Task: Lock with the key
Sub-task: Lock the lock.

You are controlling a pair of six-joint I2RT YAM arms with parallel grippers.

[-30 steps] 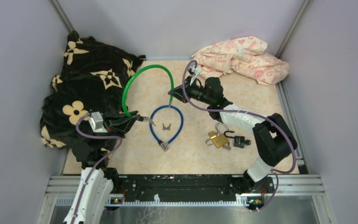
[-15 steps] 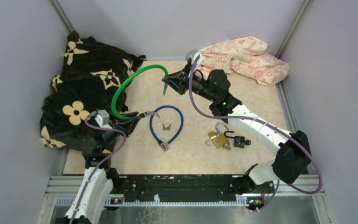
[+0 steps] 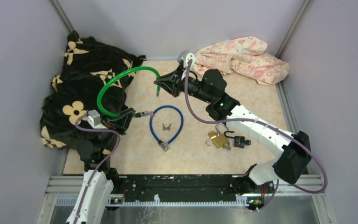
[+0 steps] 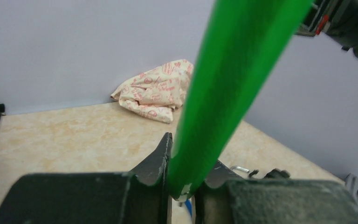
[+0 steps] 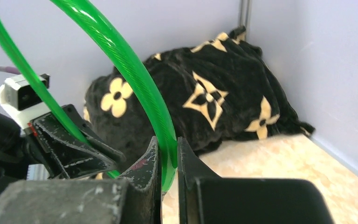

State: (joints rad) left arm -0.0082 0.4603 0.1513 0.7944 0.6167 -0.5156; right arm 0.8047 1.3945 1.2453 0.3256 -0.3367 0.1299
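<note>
A green cable lock (image 3: 116, 80) arcs in the air between both grippers. My left gripper (image 3: 129, 115) is shut on one end of it, with the metal lock tip (image 3: 145, 113) sticking out right; the cable (image 4: 223, 88) fills the left wrist view. My right gripper (image 3: 161, 83) is shut on the other end, seen in the right wrist view (image 5: 165, 135). A blue cable lock (image 3: 167, 127) lies on the table in a loop with small keys (image 3: 167, 126) inside it.
A black blanket with cream flowers (image 3: 81, 88) is heaped at the back left. A pink-printed cloth (image 3: 242, 57) lies at the back right. A brass padlock (image 3: 219, 139) and a small black padlock (image 3: 240, 141) lie right of the blue loop.
My right gripper has carried its end of the green cable left and farther back. The green loop has swung left over the blanket. My left gripper has shifted slightly left.
</note>
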